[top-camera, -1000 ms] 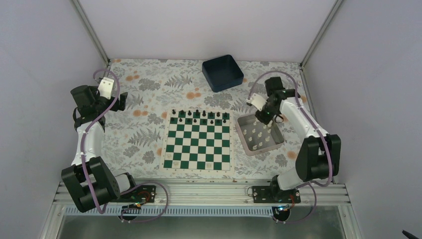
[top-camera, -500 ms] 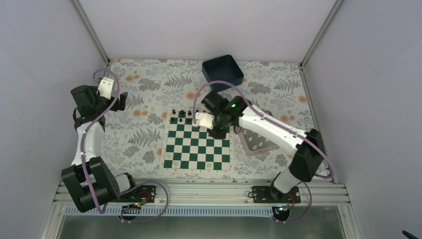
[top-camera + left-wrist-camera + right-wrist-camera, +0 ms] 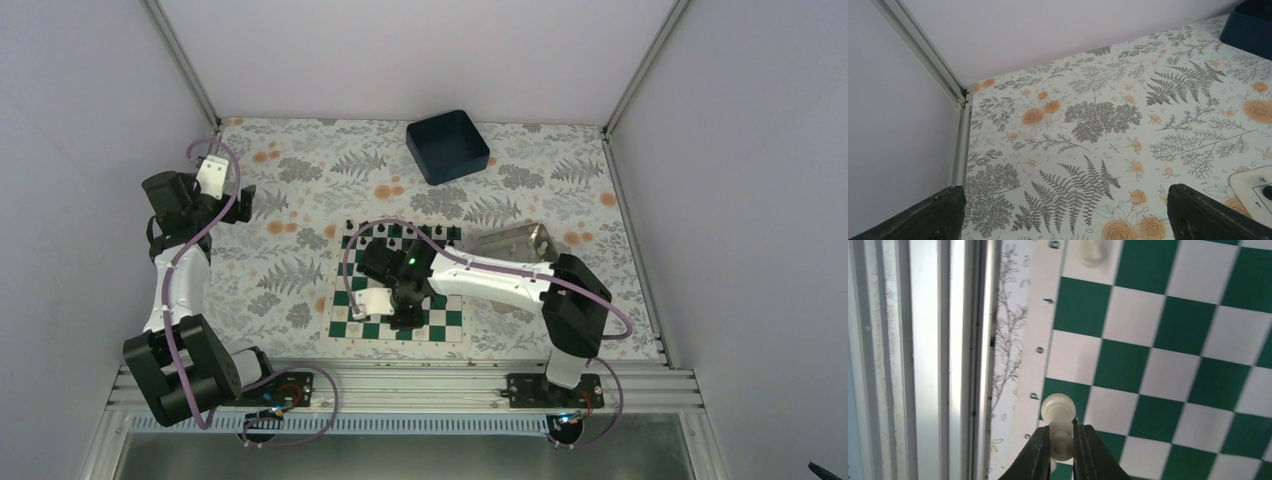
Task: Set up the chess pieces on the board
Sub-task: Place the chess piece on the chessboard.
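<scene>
Small cream plastic chess piece (image 3: 1059,424), pinched by the right jaws, hangs over the six-o'clock edge of the green-and-white square chessboard (image 3: 1168,375); left jaws spread.

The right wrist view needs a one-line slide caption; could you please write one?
Right gripper holds a cream chess piece at the lettered edge of the board; another cream piece sits nearby.

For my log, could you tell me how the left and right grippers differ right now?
The left gripper is open and empty; the right gripper is shut on a white chess piece. The left one hangs over the floral cloth, off the board; the right one is over the board's near edge. Both are dark-fingered.
</scene>
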You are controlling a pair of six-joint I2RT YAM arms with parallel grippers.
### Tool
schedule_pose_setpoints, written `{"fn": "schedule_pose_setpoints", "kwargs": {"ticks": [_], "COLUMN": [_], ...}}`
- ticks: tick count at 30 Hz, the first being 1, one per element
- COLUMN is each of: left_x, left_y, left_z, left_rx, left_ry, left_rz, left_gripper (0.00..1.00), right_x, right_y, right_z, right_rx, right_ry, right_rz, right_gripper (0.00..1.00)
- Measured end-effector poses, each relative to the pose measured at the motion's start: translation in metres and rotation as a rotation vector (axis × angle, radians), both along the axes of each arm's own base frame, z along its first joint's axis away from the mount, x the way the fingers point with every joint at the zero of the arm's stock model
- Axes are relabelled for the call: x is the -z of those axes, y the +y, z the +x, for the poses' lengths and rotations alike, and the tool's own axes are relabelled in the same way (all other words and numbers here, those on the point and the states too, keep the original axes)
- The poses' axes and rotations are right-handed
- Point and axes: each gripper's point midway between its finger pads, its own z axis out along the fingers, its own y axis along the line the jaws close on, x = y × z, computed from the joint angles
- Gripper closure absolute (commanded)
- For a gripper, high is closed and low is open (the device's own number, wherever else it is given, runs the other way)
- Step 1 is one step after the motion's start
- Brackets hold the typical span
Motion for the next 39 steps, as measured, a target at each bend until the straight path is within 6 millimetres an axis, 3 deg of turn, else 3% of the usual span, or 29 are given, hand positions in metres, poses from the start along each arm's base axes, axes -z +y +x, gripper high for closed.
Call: {"fn": "schedule_pose_setpoints", "kwargs": {"ticks": [5,13,39], "left_x": [0.002,0.007,0.009], "left_y": [0.0,0.001,0.003], "left_z": [-0.001,-0.001,0.0], "left_rx": [-0.002,-0.011,-0.016], "left_ry": [0.005,0.015,0.02], "left_rz": [-0.001,0.0,0.0], "left_gripper": [0.0,0.0,0.0], "right_x": [0.017,0.033,0.045], "right_y": [0.0,-0.013,-0.006], "right_z": [-0.016,-0.02,-0.01], "right_rx": [-0.037,-0.035,-0.034], "right_ry": [0.024,0.034,-0.004], "right_rz": [-0.027,-0.069,-0.067], "right_gripper": [0.91,0.91,0.91]}}
